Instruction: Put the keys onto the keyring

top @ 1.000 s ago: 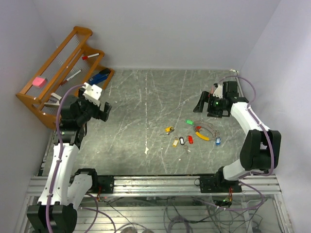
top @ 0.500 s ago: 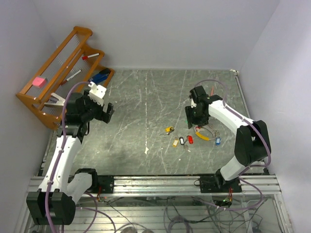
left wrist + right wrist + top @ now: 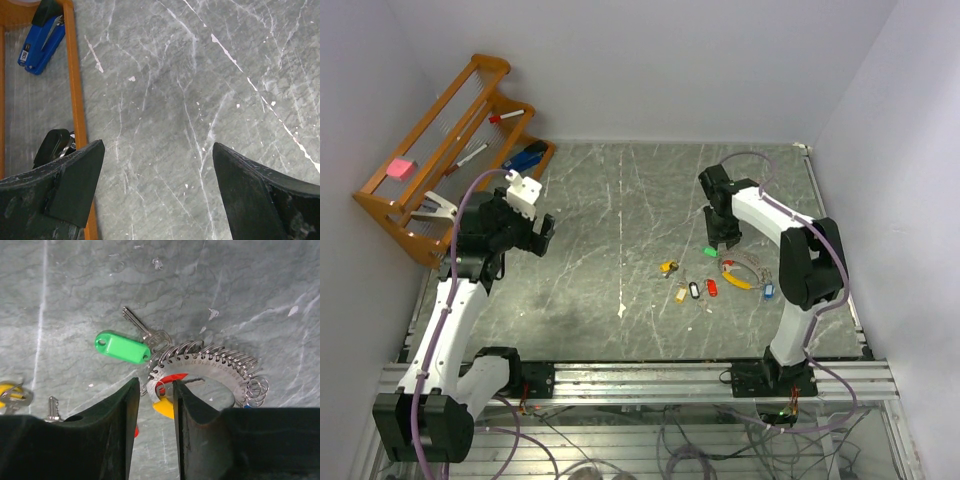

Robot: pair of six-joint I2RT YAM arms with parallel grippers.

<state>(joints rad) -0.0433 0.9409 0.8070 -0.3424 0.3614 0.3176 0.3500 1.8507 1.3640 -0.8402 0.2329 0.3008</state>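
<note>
The keys lie loose on the grey table: a green-tagged one (image 3: 122, 348) (image 3: 710, 251), yellow-tagged ones (image 3: 668, 267), then black-and-white (image 3: 694, 290), red (image 3: 712, 287) and blue (image 3: 769, 291) tags. The keyring (image 3: 210, 365) (image 3: 745, 270) is a silvery arc strung with wire loops, with a yellow band (image 3: 164, 407) at its end. My right gripper (image 3: 155, 385) (image 3: 725, 238) hangs over the keyring's left end, jaws narrowed with a gap and clamping nothing. My left gripper (image 3: 157, 147) (image 3: 540, 232) stands wide open over bare table, far left of the keys.
A wooden rack (image 3: 430, 150) leans at the back left, holding a blue stapler (image 3: 42, 42), pens and a pink block (image 3: 399, 168). Its orange rail (image 3: 75, 100) runs close beside my left gripper. Walls close off the table's left, back and right.
My right arm moved down over the keyring, and its jaws narrowed. The left arm shifted only slightly and stayed open.
</note>
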